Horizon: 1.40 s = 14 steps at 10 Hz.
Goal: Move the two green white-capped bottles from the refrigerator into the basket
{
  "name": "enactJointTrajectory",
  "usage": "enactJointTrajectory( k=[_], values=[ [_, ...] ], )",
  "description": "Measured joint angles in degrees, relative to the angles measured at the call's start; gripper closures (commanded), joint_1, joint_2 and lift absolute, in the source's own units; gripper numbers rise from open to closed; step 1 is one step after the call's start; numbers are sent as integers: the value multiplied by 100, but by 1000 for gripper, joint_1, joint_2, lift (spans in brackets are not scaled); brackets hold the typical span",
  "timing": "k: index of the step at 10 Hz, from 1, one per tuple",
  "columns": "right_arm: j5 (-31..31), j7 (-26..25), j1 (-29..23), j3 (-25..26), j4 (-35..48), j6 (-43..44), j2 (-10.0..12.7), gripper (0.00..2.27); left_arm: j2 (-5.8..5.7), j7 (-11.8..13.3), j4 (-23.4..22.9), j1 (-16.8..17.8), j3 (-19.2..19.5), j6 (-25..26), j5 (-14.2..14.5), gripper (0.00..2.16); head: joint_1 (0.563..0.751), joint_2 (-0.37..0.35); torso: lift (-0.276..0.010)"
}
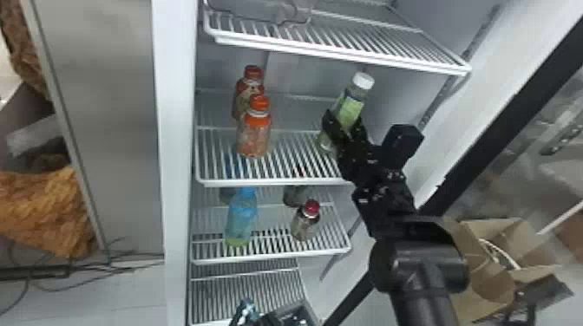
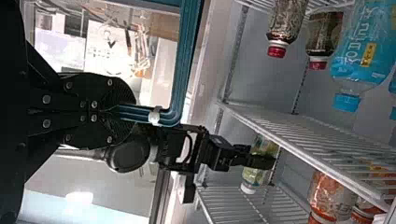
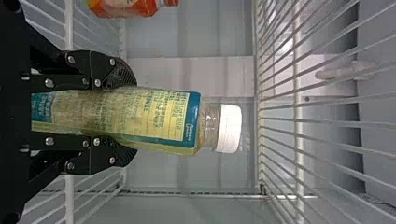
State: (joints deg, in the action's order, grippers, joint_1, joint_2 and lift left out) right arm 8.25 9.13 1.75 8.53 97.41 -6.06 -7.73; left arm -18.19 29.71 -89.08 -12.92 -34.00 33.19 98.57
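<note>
The left gripper (image 2: 133,110) clamps a teal handle (image 2: 181,51). Orange-capped bottles (image 1: 253,141) stand on the shelf (image 1: 277,182). To their right, inside the refrigerator, the green bottle (image 1: 350,108) leans, white cap up, gripped at the label by the right gripper (image 1: 342,125). Expect moderate weight, slightly yielding walls and slip if damp; hold mid-body, below the cap.

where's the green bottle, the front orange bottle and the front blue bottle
Green bottle (image 3: 135,119), right wrist view, on its label
Front orange bottle (image 1: 253,138), head view, on its body
Front blue bottle (image 1: 241,214), head view, on its body
</note>
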Motion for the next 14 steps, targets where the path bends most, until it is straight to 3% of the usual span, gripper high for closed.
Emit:
enactJointTrajectory(
  k=[4, 12, 14],
  values=[
    [126, 101, -606, 28, 900, -311, -7, 888, 0, 9, 0, -24, 22, -1, -8, 1216, 695, -350, -4],
    [773, 439, -2372, 135, 3383, -1664, -61, 888, -9, 11, 0, -29, 29, 13, -63, 1216, 695, -350, -4],
    [865, 675, -2718, 286, 3766, -2061, 21, 888, -8, 8, 0, -22, 28, 13, -63, 1214, 695, -350, -4]
  ],
)
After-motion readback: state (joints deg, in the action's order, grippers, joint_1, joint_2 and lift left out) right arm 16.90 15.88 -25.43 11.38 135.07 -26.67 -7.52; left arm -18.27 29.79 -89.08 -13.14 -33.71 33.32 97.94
